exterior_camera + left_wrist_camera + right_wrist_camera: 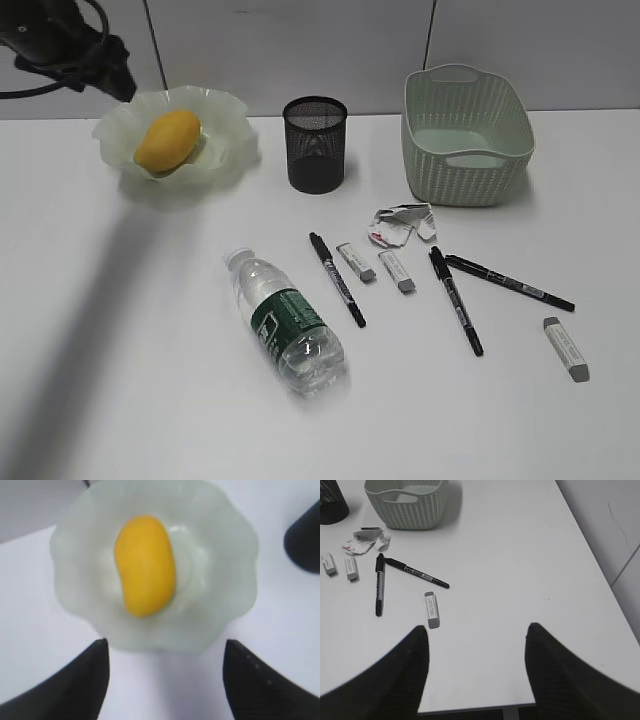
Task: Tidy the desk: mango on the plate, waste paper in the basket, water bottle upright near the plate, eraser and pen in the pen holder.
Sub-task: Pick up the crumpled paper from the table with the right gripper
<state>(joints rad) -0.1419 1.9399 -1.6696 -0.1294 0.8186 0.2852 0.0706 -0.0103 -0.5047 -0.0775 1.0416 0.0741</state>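
Observation:
The yellow mango (pixel 167 140) lies in the wavy green plate (pixel 225 150) at the back left. My left gripper (pixel 165 650) hangs open and empty above the plate's near rim (pixel 220 545), with the mango (pixel 145 565) ahead of it. The water bottle (pixel 287 320) lies on its side mid-desk. The waste paper (pixel 402 224) lies in front of the basket (pixel 465 170). Three pens (pixel 337 279) and three erasers (pixel 355 262) lie loose near the black pen holder (pixel 315 143). My right gripper (pixel 477 632) is open and empty above the desk's front right, near one eraser (pixel 432 610).
The left arm (pixel 70 50) shows at the top left of the exterior view. In the right wrist view the desk's front edge (pixel 470 709) lies just below the jaws and its right edge (pixel 600 575) runs beside a wall. The basket (pixel 410 507) holds nothing visible.

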